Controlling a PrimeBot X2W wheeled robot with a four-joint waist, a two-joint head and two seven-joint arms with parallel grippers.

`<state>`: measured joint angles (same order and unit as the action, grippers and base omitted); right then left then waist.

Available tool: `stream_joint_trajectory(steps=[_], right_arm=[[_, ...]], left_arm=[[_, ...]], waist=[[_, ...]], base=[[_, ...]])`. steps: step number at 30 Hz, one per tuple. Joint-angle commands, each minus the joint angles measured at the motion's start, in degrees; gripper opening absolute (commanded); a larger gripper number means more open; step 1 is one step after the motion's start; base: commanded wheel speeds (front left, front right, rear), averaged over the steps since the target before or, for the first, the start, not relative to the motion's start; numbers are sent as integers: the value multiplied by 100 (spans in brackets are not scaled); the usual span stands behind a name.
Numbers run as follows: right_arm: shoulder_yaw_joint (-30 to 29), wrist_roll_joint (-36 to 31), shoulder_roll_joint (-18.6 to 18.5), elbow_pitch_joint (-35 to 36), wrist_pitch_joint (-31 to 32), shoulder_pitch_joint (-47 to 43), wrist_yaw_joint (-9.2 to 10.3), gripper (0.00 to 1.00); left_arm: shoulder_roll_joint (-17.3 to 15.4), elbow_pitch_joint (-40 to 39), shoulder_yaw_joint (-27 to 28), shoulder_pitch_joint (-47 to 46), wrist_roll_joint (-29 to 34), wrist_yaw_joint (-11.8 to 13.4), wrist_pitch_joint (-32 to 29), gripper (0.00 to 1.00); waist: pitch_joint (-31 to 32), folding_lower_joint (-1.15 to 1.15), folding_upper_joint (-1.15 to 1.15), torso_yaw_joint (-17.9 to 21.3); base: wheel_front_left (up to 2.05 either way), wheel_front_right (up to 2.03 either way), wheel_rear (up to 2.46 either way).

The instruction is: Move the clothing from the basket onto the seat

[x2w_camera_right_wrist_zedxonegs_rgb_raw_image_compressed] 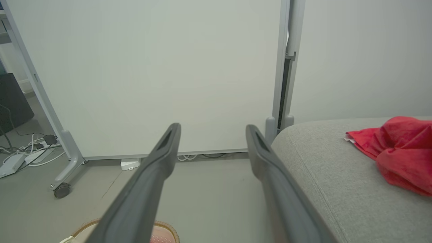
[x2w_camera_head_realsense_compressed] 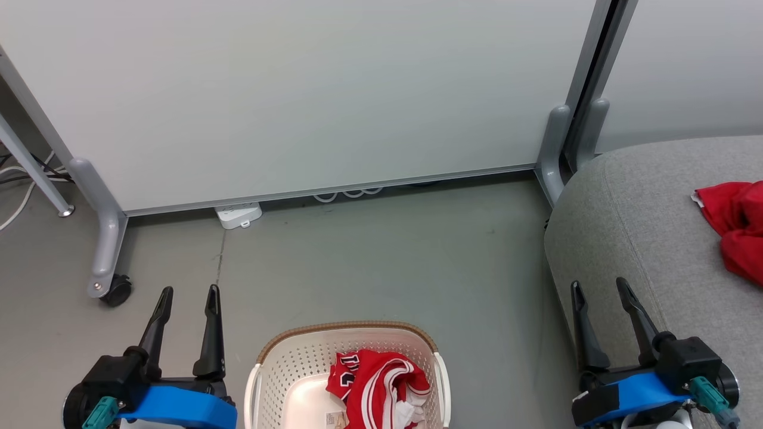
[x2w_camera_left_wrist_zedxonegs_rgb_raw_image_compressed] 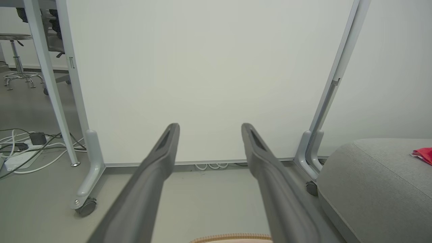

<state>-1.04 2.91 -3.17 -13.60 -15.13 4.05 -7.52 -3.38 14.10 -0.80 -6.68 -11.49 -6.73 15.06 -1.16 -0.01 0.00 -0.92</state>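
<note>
Grey floor; head view: striped garment in basket

A striped red garment lies crumpled in the basket, a plainer red garment on the seat.

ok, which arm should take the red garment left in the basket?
Left, probably. The striped red garment lies a bit nearer the left gripper, though the seat is on the right, beside the right gripper. Both it and the left gripper are open and empty.
</note>
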Motion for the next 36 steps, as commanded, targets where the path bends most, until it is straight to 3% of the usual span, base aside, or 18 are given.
stream_joint_trajectory(steps=[1, 11, 17, 24, 36], right_arm=[[-5, 24, 24, -6, -3, -59, 5, 100], [39, 24, 33, -37, -3, -15, 5, 100], [49, 20, 34, 11, -3, 244, 5, 100], [78, 54, 34, 120, -3, 631, 5, 100], [148, 187, 34, 481, -3, 1608, 5, 100]], left_arm=[[-12, 15, 27, 59, 9, -33, 17, 100], [29, 55, 73, -15, 78, -64, 17, 100], [36, 151, -181, -366, 155, -79, 17, 100], [-149, 655, -1050, -1092, -53, -83, 17, 100], [-591, 2299, -2688, -2630, -467, -83, 17, 100]], waist=[[-4, 1, 0, 7], [-74, 1, 0, 65], [-317, 1, 0, 190], [-814, 1, 0, 474], [-2151, 1, 0, 900]], base=[[0, 0, 0], [0, 0, 0], [0, 0, 0], [0, 0, 0], [0, 0, 0]])
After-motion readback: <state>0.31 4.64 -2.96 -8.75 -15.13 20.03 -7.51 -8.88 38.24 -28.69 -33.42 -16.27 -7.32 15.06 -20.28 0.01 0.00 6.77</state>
